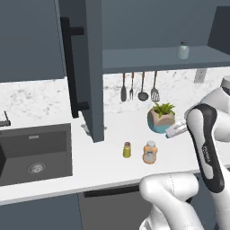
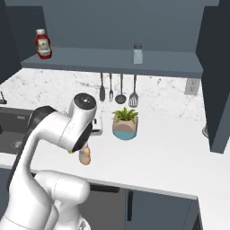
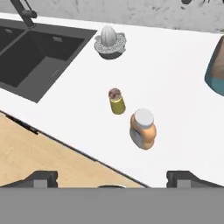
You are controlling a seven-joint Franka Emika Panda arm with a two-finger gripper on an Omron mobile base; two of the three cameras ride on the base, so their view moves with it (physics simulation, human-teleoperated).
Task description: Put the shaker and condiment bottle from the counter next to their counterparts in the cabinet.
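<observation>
The yellow-olive shaker (image 3: 116,101) with its brown cap stands upright on the white counter (image 3: 175,96). The squat orange condiment bottle (image 3: 142,129) with a cream cap stands just right of it. Both also show near the counter's front in the left base view, shaker (image 1: 127,150) and bottle (image 1: 150,152). My gripper (image 3: 112,178) hovers above and to the right of them, open, its fingers wide apart and holding nothing. The cabinet (image 1: 85,67) stands open; its shelf (image 2: 112,57) bears a red bottle (image 2: 43,43) and a pale shaker (image 2: 138,54). My arm hides most of the shaker in the right base view.
A potted plant (image 1: 161,117) stands behind the bottle, close to my hand. Utensils (image 1: 139,87) hang on the back wall. A white juicer (image 3: 110,41) sits beside the dark sink (image 1: 36,152) on the left. The open cabinet door juts out over the counter.
</observation>
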